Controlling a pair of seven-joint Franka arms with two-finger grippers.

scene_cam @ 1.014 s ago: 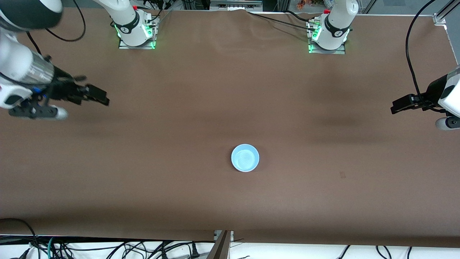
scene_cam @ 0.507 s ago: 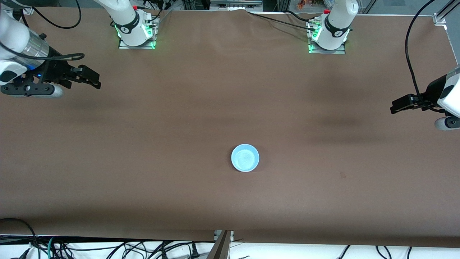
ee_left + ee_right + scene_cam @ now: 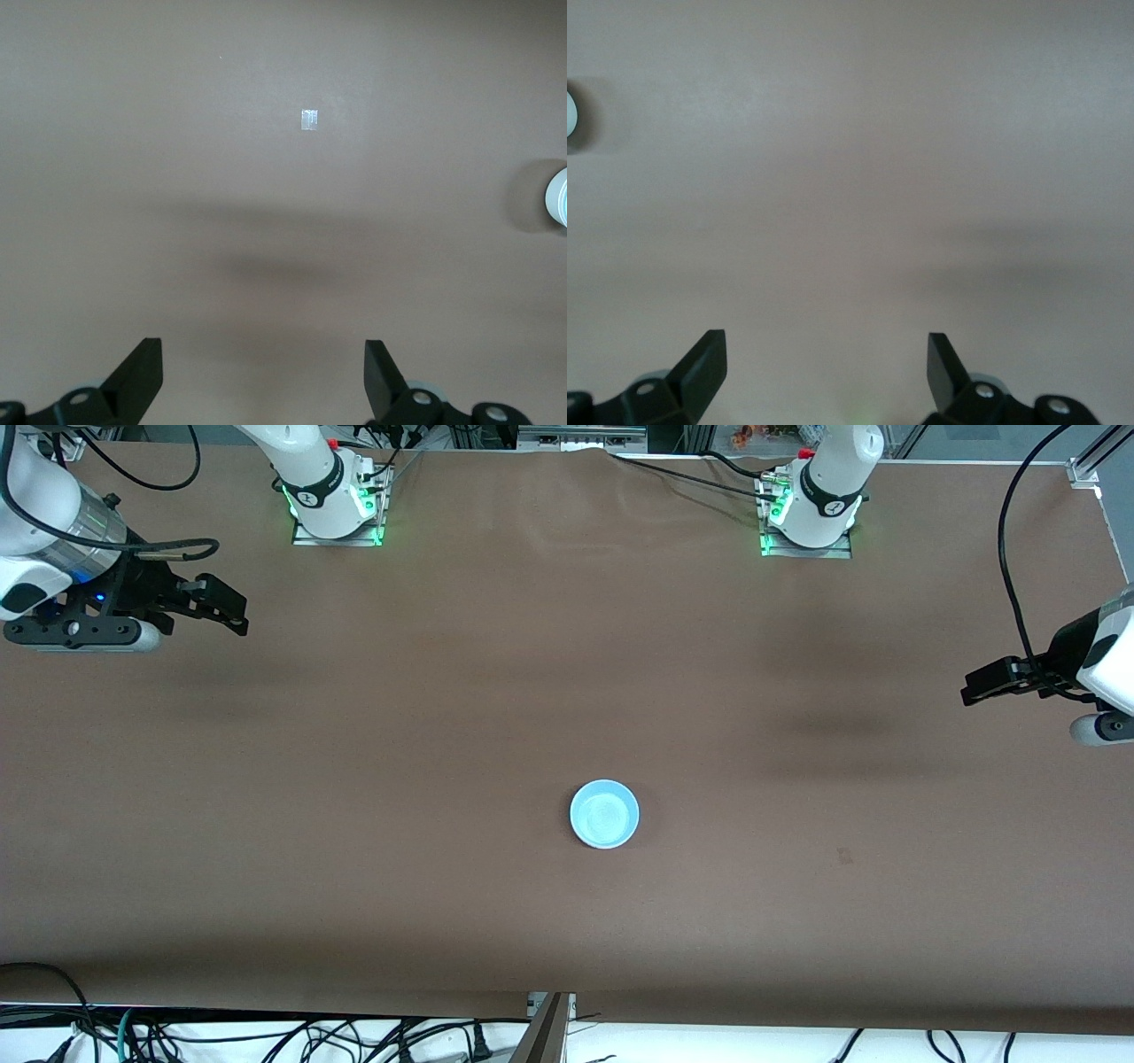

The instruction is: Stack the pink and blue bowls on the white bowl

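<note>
The small round light-blue plastic bowl [image 3: 604, 814] sits upright mid-worktop, apparently topping the finished stack; no pink or white bowl shows, presumably nested beneath it. Both arms are parked clear of it. The right hand [image 3: 232, 611] hangs over the brown worktop [image 3: 443, 717] at its own end, fingers spread, empty. The left hand [image 3: 974, 689] likewise: spread, empty.

- The blue bowl [image 3: 604, 814] is sitting upright and empty on the brown table, mid-table and toward the front camera.
- Only its light sky-blue top is showing; anything beneath it cannot be told.
</note>
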